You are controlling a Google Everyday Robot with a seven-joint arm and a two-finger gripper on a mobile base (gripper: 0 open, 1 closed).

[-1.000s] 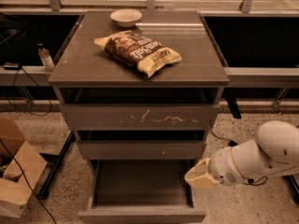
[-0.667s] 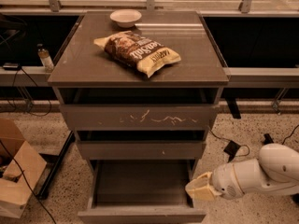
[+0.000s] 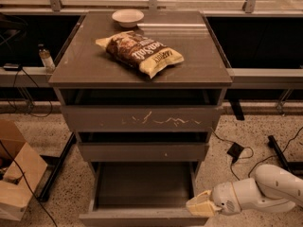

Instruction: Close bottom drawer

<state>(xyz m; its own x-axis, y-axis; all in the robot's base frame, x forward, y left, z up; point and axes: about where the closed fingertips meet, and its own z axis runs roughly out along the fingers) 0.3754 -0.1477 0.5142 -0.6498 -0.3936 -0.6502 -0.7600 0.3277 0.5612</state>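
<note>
Below the worktop's (image 3: 194, 56) front right corner, the gripper (image 3: 201, 205), shut, sits beside the open bottom drawer's (image 3: 142, 217) front; an inward push looks due next.

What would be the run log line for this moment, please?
bottom drawer: open, pulled out | claw: low, beside drawer's right front corner | task: not yet done

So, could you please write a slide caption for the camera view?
End effector low beside the right front corner of the open bottom drawer; chip bag and bowl on the cabinet top.
</note>
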